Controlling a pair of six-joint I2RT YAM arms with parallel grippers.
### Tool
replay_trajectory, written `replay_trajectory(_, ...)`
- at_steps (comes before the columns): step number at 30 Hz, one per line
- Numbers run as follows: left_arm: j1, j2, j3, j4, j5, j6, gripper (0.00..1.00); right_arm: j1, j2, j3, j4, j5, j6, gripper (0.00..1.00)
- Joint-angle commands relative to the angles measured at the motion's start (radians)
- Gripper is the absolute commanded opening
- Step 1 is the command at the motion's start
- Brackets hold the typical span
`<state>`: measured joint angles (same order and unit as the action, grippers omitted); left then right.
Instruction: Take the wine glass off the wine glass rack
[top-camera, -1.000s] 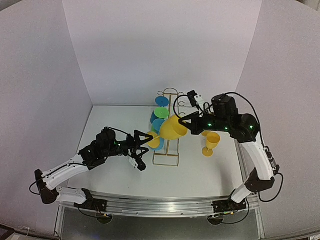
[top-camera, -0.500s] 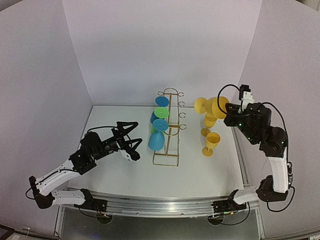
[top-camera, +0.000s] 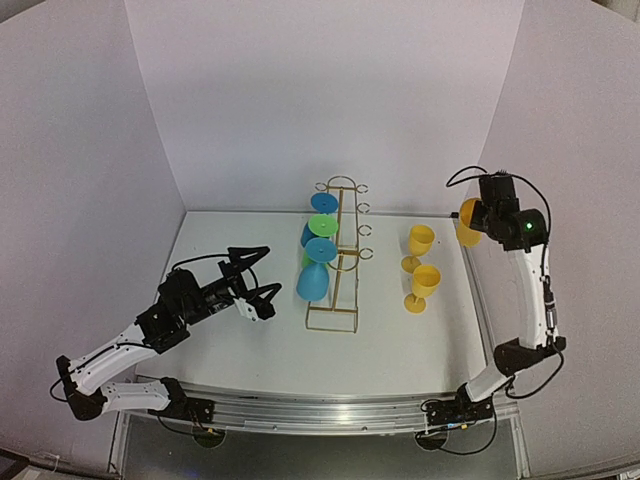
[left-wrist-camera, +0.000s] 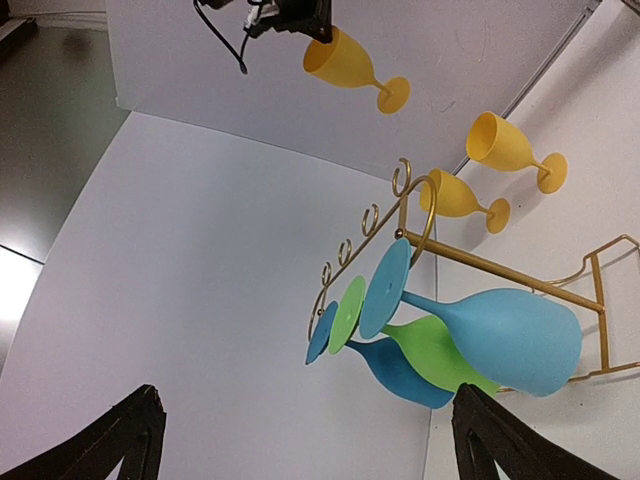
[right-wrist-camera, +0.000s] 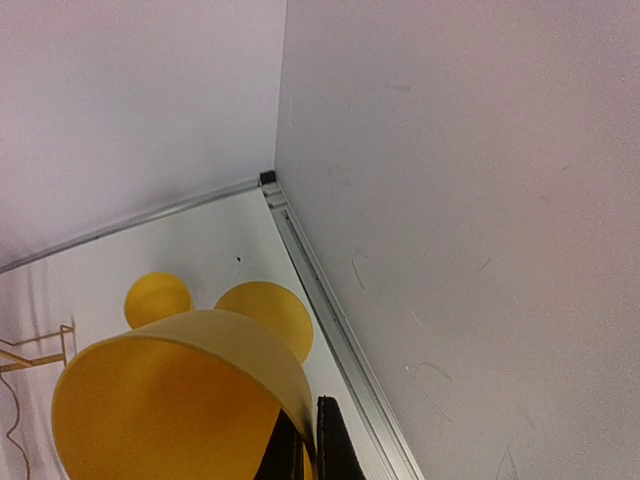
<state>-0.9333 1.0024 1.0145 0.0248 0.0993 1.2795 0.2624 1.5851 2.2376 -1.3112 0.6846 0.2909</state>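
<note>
The gold wire wine glass rack (top-camera: 338, 262) stands mid-table with a dark blue, a green and a light blue wine glass (top-camera: 314, 280) hanging on its left side. My right gripper (top-camera: 482, 214) is raised near the right wall, shut on the rim of a yellow wine glass (top-camera: 467, 222). In the right wrist view the fingers (right-wrist-camera: 330, 445) pinch the yellow bowl (right-wrist-camera: 170, 400). My left gripper (top-camera: 252, 280) is open and empty, left of the rack; its view shows the rack (left-wrist-camera: 480, 265) and the held glass (left-wrist-camera: 345, 62).
Two yellow wine glasses (top-camera: 420, 243) (top-camera: 424, 284) stand upright on the table right of the rack, below my right gripper. White walls close the back and both sides; a metal rail (right-wrist-camera: 330, 320) runs along the table's right edge.
My right gripper has carried the yellow glass away from the rack, to the right and down toward the right wall. My left gripper has drawn back left from the rack.
</note>
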Motion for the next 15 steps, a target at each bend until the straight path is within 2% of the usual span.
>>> replay_trajectory(1, -0.003, -0.040, -0.019, -0.014, -0.036, -0.060, 1.00, -0.126, 0.067, -0.009, -0.006, -0.209, -0.010, 0.00)
replay_trajectory(6, 0.001, -0.047, -0.026, -0.019, -0.046, -0.082, 1.00, -0.235, 0.093, -0.094, 0.065, -0.331, -0.008, 0.00)
replay_trajectory(15, 0.013, -0.024, -0.010, -0.050, -0.050, -0.104, 1.00, -0.338, 0.134, -0.339, 0.283, -0.444, -0.040, 0.00)
